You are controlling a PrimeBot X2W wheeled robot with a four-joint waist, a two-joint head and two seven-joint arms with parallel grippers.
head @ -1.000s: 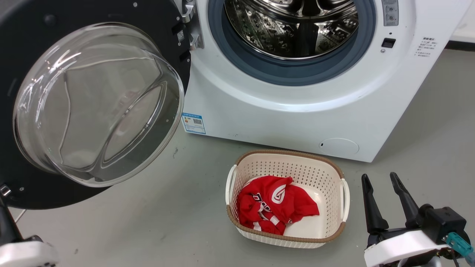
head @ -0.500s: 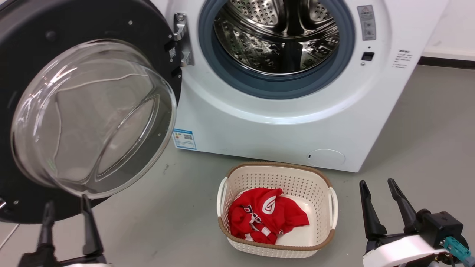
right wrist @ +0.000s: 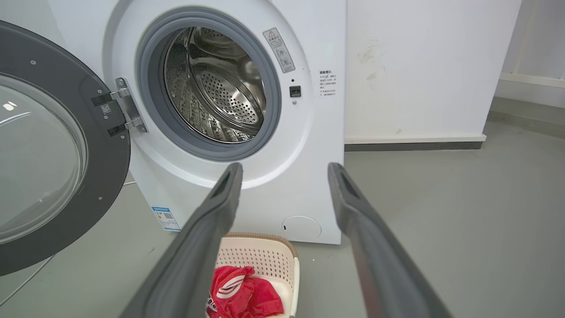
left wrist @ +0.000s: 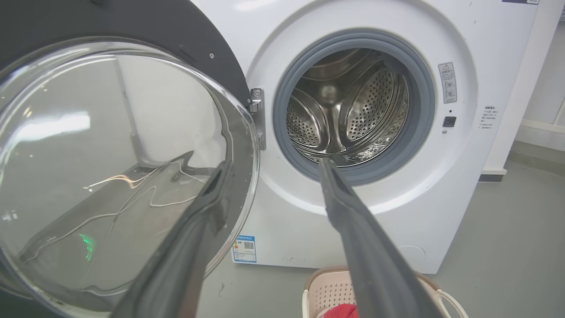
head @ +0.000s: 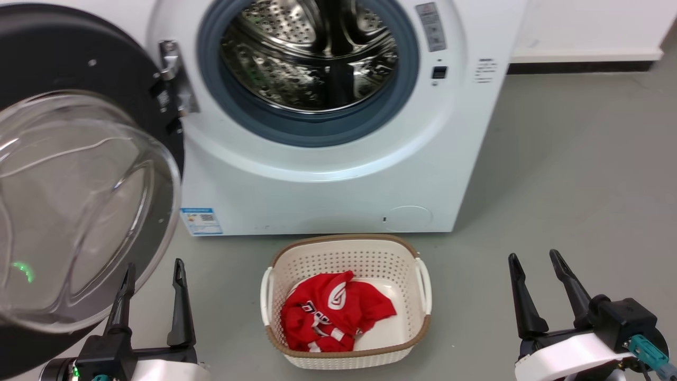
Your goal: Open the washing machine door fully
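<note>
Judging door (head: 79,63) about fully open, my L gripper (head: 154,265) & R gripper (head: 533,255) spread, empty; next maybe nudge rim to confirm.

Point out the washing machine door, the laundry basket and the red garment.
washing machine door (head: 79,206), head view, glass bowl.
laundry basket (head: 344,259), head view, back wall.
red garment (head: 333,312), head view, its middle.

White washing machine (head: 338,185): black door (head: 79,53), grey gasket (head: 312,132), perforated steel drum (head: 307,58), blue label (head: 201,221). Before it, cream perforated basket (head: 344,256) with red cloth (head: 333,312), apparently white-lettered.
</note>
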